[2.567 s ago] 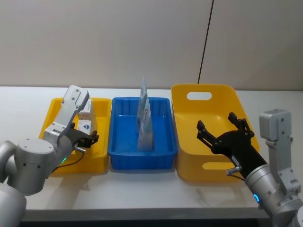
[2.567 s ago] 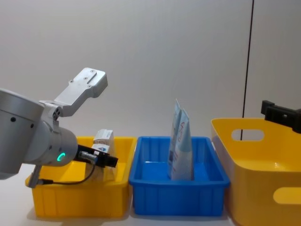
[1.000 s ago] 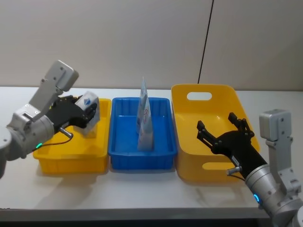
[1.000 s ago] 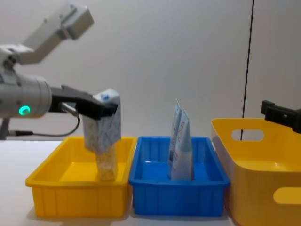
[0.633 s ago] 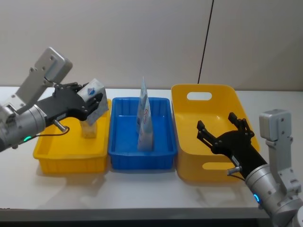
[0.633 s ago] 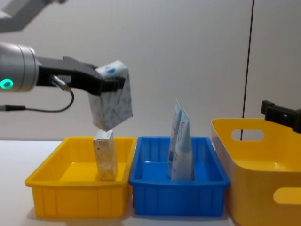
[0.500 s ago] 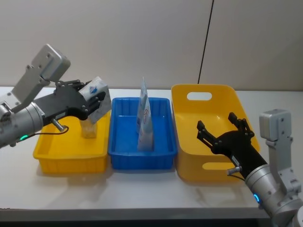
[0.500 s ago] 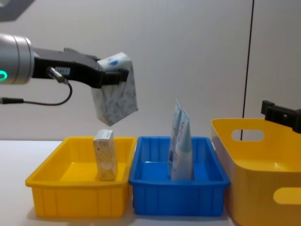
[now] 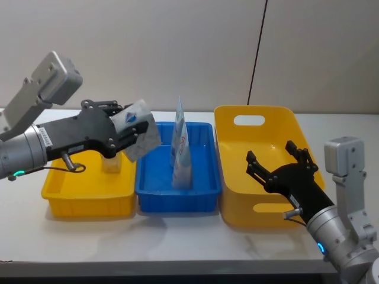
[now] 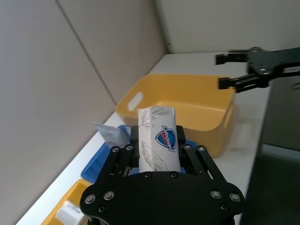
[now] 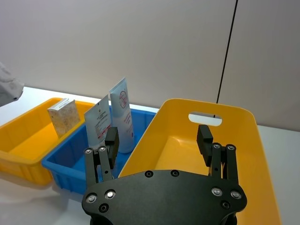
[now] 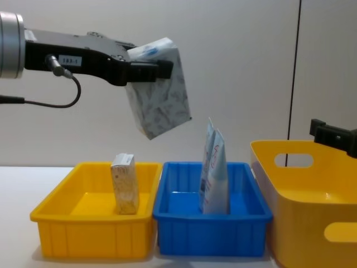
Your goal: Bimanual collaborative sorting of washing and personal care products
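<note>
My left gripper (image 9: pixel 134 131) is shut on a white pack with grey leaf print and a blue mark (image 9: pixel 141 135). It holds the pack tilted in the air (image 12: pixel 162 95), above where the yellow tray (image 9: pixel 59 192) meets the blue tray (image 9: pixel 177 201). In the left wrist view the pack (image 10: pixel 158 138) stands between the fingers. A beige speckled carton (image 12: pixel 125 184) stands upright in the yellow tray. Two tall pale-blue-and-white tubes (image 12: pixel 213 170) stand in the blue tray. My right gripper (image 9: pixel 278 163) hovers open over the big yellow basket (image 9: pixel 260 112).
The yellow tray, blue tray and big basket (image 12: pixel 262 151) stand side by side on the white table, with a wall close behind. A dark seam runs down the wall behind the basket. Bare table lies in front of the trays.
My left gripper has lifted the white pack out of the yellow tray and carried it up and to the right, toward the blue tray. The right arm has not moved.
</note>
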`<state>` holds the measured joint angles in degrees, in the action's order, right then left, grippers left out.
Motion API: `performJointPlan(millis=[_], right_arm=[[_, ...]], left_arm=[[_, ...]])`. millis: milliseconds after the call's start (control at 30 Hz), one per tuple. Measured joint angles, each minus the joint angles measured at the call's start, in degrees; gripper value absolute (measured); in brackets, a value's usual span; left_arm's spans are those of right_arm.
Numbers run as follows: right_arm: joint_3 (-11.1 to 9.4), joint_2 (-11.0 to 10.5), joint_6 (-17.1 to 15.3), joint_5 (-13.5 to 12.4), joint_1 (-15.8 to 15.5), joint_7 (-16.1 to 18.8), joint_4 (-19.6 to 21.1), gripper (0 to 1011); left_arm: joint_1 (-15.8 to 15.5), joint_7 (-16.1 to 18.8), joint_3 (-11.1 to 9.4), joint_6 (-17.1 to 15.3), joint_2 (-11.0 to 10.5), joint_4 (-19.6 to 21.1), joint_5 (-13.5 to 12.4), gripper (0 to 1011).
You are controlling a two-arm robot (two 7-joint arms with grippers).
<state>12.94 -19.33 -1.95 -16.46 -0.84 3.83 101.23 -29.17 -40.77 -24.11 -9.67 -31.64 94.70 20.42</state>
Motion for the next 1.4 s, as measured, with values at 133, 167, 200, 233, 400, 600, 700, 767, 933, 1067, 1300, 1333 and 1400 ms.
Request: performJointPlan(millis=[133, 167, 200, 233, 400, 600, 700, 767, 933, 1067, 1300, 1333, 1400], right_arm=[[0.0, 0.0, 0.0, 0.0, 0.0, 0.0, 0.0, 1002], [0.0, 0.0, 0.0, 0.0, 0.0, 0.0, 0.0, 1002], [0.0, 0.0, 0.0, 0.0, 0.0, 0.0, 0.0, 1002], [0.0, 0.0, 0.0, 0.0, 0.0, 0.0, 0.0, 1002], [0.0, 0.0, 0.0, 0.0, 0.0, 0.0, 0.0, 1002], [0.0, 0.0, 0.0, 0.0, 0.0, 0.0, 0.0, 1002], [0.0, 0.0, 0.0, 0.0, 0.0, 0.0, 0.0, 1002], [0.0, 0.0, 0.0, 0.0, 0.0, 0.0, 0.0, 1002], [0.0, 0.0, 0.0, 0.0, 0.0, 0.0, 0.0, 1002], [0.0, 0.0, 0.0, 0.0, 0.0, 0.0, 0.0, 1002], [0.0, 0.0, 0.0, 0.0, 0.0, 0.0, 0.0, 1002], [0.0, 0.0, 0.0, 0.0, 0.0, 0.0, 0.0, 1002], [0.0, 0.0, 0.0, 0.0, 0.0, 0.0, 0.0, 1002]], left_arm=[[-0.27, -2.21, -0.4, 0.5, -0.59, 0.32, 1.08, 369], [-0.4, -3.3, -0.62, 0.74, -0.85, 0.43, 1.62, 369], [-0.57, -4.62, -0.91, 0.97, -1.11, 0.51, 2.26, 369], [-0.64, -5.37, -1.05, 1.1, -1.23, 0.54, 2.61, 369], [-1.25, -9.34, -2.1, 1.54, -1.92, 0.6, 4.46, 369], [-1.93, -13.73, -3.42, 1.72, -2.37, 0.25, 6.4, 369], [-2.32, -16.33, -4.32, 1.73, -2.54, -0.2, 7.47, 369], [-2.52, -17.51, -4.83, 1.73, -2.6, -0.53, 7.96, 369], [-3.12, -21.76, -6.61, 1.66, -2.62, -1.84, 9.65, 369], [-3.35, -23.73, -7.52, 1.66, -2.62, -2.57, 10.42, 369], [-3.57, -25.58, -8.73, 2.14, -2.52, -3.5, 11.24, 369], [-3.57, -25.62, -8.79, 2.23, -2.51, -3.55, 11.27, 369], [-3.57, -25.64, -8.99, 2.46, -2.46, -3.64, 11.3, 369]])
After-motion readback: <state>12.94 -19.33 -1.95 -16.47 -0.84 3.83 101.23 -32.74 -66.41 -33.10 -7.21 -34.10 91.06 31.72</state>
